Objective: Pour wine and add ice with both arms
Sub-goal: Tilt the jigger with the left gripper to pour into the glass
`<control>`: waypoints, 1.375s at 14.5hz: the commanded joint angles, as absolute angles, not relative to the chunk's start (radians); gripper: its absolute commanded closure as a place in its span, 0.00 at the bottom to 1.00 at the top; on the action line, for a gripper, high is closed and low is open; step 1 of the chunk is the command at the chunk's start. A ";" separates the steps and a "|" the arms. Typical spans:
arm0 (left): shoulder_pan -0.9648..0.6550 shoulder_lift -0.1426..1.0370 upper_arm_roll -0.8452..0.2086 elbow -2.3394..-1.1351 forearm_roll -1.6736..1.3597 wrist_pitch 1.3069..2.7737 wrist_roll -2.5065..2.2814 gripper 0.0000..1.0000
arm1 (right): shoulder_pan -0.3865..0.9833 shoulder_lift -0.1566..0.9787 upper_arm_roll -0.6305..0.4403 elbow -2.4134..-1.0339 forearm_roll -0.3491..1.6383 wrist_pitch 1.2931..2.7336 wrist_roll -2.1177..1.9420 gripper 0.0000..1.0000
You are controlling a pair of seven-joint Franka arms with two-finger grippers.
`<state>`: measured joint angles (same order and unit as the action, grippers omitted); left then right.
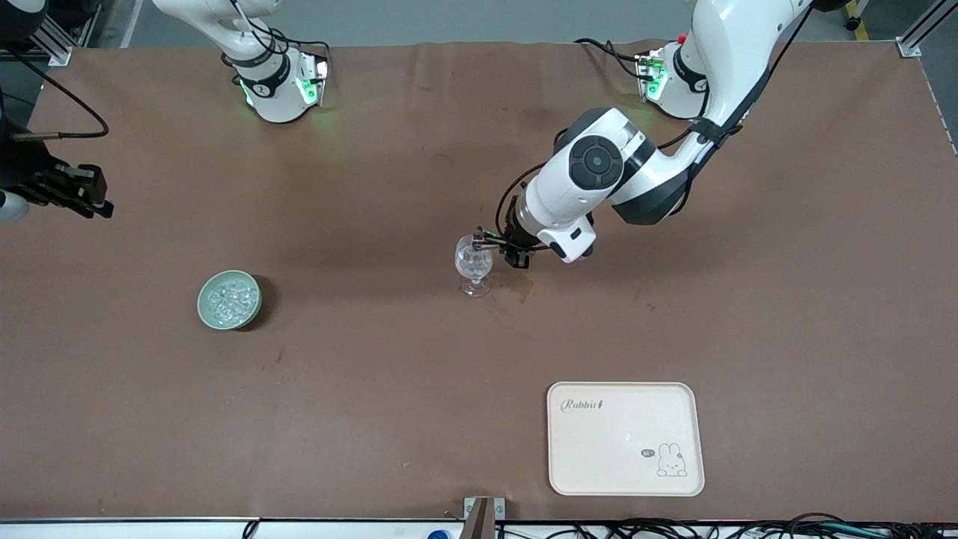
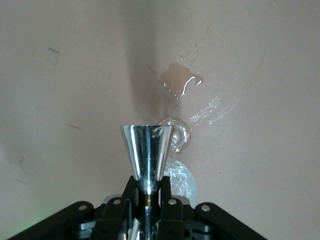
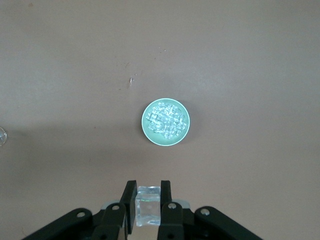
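Note:
My left gripper (image 1: 495, 241) (image 2: 148, 192) is shut on the stem of a shiny metal cone-shaped measure (image 2: 147, 150), held tipped at the rim of the stemmed glass (image 1: 474, 263) (image 2: 181, 176) in the middle of the table. The glass's cup glitters with clear lumps; whether wine is in it I cannot tell. My right gripper (image 1: 101, 203) (image 3: 148, 197) hangs over the right arm's end of the table, shut on one clear cube of ice (image 3: 148, 206). A green bowl (image 1: 205, 308) (image 3: 147, 131) heaped with ice (image 1: 229, 298) (image 3: 165, 121) sits on the table.
A pale wet puddle (image 1: 523, 285) (image 2: 180, 79) lies on the brown cloth beside the glass's foot. A cream tray (image 1: 625, 438) with a rabbit drawing sits nearer the front camera, toward the left arm's end. The glass's foot shows in the right wrist view.

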<state>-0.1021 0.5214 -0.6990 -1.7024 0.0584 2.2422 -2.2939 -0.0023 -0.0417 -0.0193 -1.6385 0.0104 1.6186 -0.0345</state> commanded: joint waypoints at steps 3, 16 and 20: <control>-0.129 0.526 -0.690 -1.664 0.081 2.218 -2.333 0.99 | 0.003 -0.037 -0.018 -1.628 0.017 1.614 -0.031 0.96; -0.091 0.557 -0.698 -1.638 0.017 2.221 -2.301 0.99 | 0.003 -0.037 -0.018 -1.628 0.018 1.614 -0.029 0.96; -0.014 0.552 -0.735 -1.628 -0.187 2.221 -2.076 0.99 | 0.012 -0.035 -0.018 -1.628 0.018 1.618 -0.029 0.96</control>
